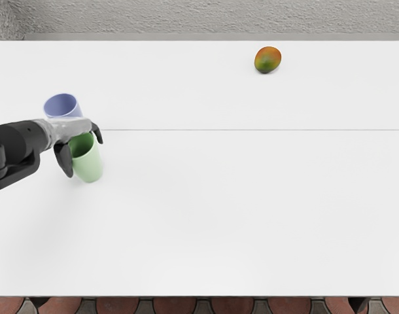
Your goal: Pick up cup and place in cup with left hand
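Note:
My left hand (78, 140) reaches in from the left edge and is over the upper end of a light green cup (88, 165). Part of the green cup's rim is hidden beneath the hand, while its outer wall shows below. Whether the hand has hold of this cup cannot be made out. Just behind the hand is a blue cup (61, 104) with its opening up, its lower part hidden by the hand and wrist.
A red, orange and green mango (268, 59) lies near the far edge of the white table (219, 216), right of centre. A thin seam line crosses the tabletop. Reddish floor tiles show below the near edge, and a grey textured surface lies beyond the far edge.

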